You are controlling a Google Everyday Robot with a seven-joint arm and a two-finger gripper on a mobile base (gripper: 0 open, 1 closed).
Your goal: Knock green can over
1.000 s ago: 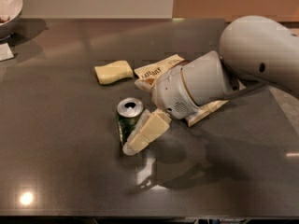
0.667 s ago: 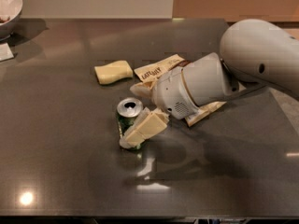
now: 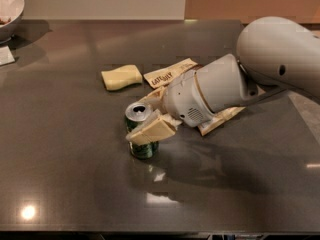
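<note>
The green can [image 3: 141, 146] stands on the dark grey table [image 3: 65, 159], a little left of the middle. It is dark green with a silver top [image 3: 138, 111] and leans slightly. My gripper [image 3: 150, 129] reaches in from the right on a thick white arm [image 3: 240, 79]. Its cream-coloured fingers [image 3: 152, 130] lie across the front of the can just below its rim, touching it. The fingers hide the can's upper side.
A tan snack bag [image 3: 170, 74] lies behind the can, partly under my arm. A yellow sponge-like block [image 3: 121, 77] lies to its left. A white bowl [image 3: 7, 9] stands at the far left corner, with a white card [image 3: 6, 55] beside it.
My gripper has mostly closed, and its fingers now lie across the can's front below the rim. The can has stayed in place and now leans a little.
</note>
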